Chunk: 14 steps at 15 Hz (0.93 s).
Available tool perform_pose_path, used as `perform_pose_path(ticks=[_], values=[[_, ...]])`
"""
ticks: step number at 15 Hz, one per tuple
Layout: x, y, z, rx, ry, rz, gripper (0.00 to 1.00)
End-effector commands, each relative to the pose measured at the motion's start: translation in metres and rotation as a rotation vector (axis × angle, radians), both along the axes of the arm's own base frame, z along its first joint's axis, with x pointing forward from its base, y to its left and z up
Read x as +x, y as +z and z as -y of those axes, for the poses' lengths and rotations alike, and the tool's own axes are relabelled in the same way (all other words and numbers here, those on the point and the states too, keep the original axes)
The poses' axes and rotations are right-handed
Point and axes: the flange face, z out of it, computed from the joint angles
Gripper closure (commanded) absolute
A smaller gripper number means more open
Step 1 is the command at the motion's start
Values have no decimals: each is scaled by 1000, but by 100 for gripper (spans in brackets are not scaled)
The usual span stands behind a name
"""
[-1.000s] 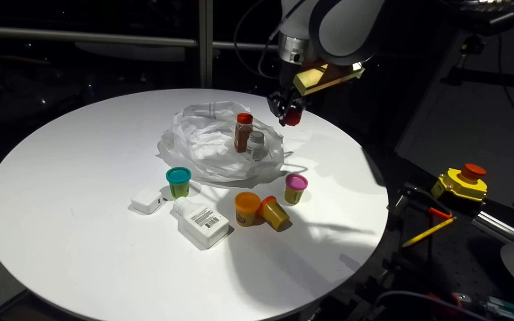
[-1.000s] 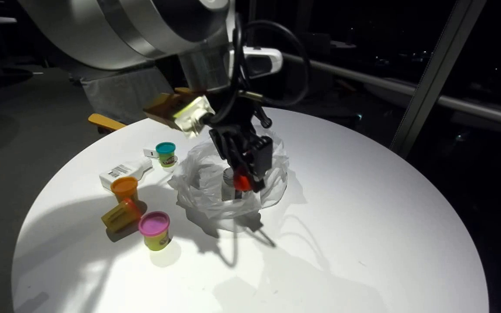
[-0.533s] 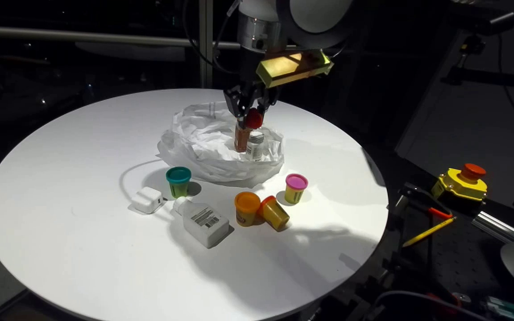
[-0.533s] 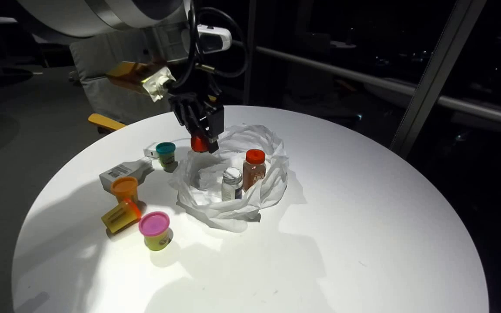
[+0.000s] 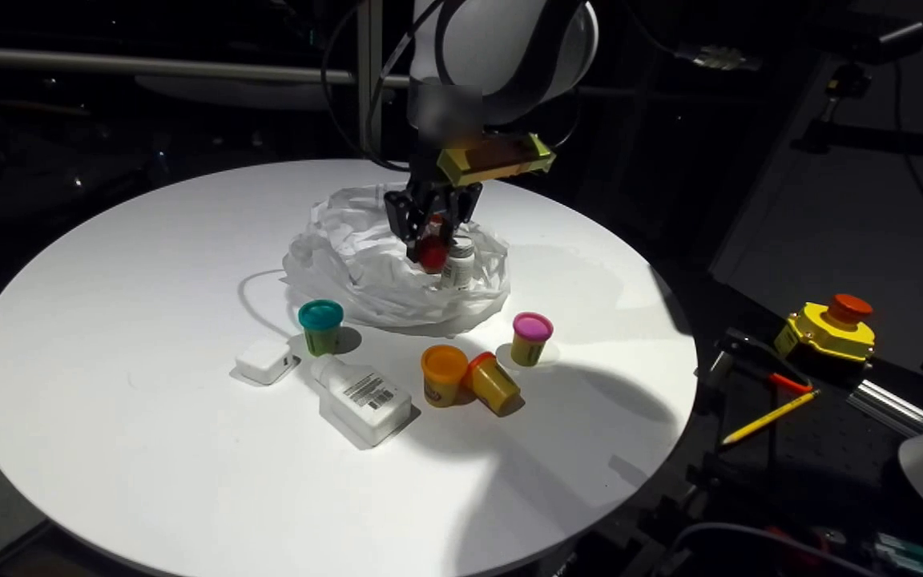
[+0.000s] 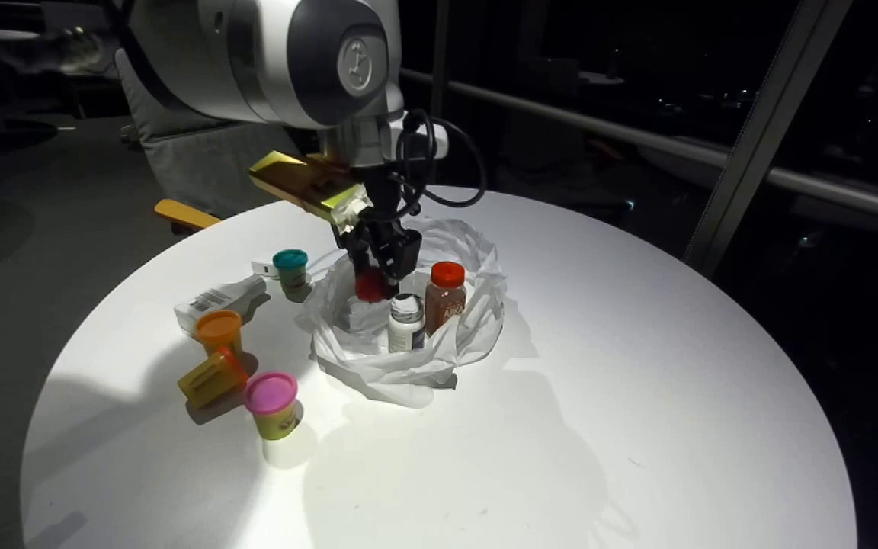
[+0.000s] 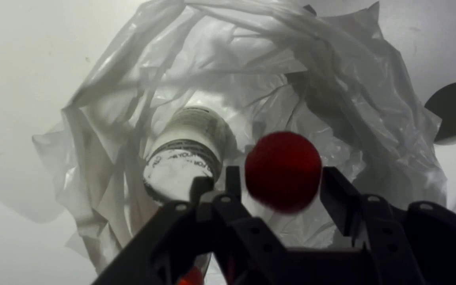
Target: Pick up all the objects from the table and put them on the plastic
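In an exterior view, the jaws are opening on a ball-like red object [image 5: 432,254], letting it go over the crumpled plastic bag [image 5: 349,292]. This looks like the placing step: keep it well inside the rim while letting go, as a round thing may roll. On the bench [image 5: 189,473] wait a teal-lidded tub [image 5: 322,328], an orange-lidded tub [image 5: 444,375] with a tipped tub [image 5: 497,386] just beside it, a pink-lidded tub [image 5: 530,340], a charger-like white block [image 5: 266,361] and a flat-lying white bottle [image 5: 369,405]. The bottle's label shows a barcode and print too small to read; the tubs suggest Play-Doh, though no letters come clear.

In an exterior view, a red-lidded jar [image 6: 445,306] and a white pill bottle [image 6: 406,328] stand in the bag near the jaws; come down away from both. Capitals on the jar seem to begin with A; the rest is uncertain.

In the wrist view, bag film shows beyond the jaws. Spread them only as far as release needs, since one side is near the pill bottle's top, then rise straight. Round that top, inverted lettering reads like "FOR YOUR".
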Motion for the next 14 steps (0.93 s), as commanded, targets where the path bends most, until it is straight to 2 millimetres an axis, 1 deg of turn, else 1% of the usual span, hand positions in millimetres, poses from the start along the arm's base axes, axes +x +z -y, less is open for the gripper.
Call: perform_pose_path(ticks=[1,2,3,5,8,10,12,14], values=[[14,-1,5,21,32,-29,13],[8,7,5,25,47,-36,4],[2,16,6,25,53,-39,1],[-13,38,6,17,47,-39,0],[-43,72,16,-35,-48,-170,0],[-61,88,25,-51,-70,-249,0],[-82,89,37,-54,-73,-337,0],[-97,78,47,-34,-47,-391,0]])
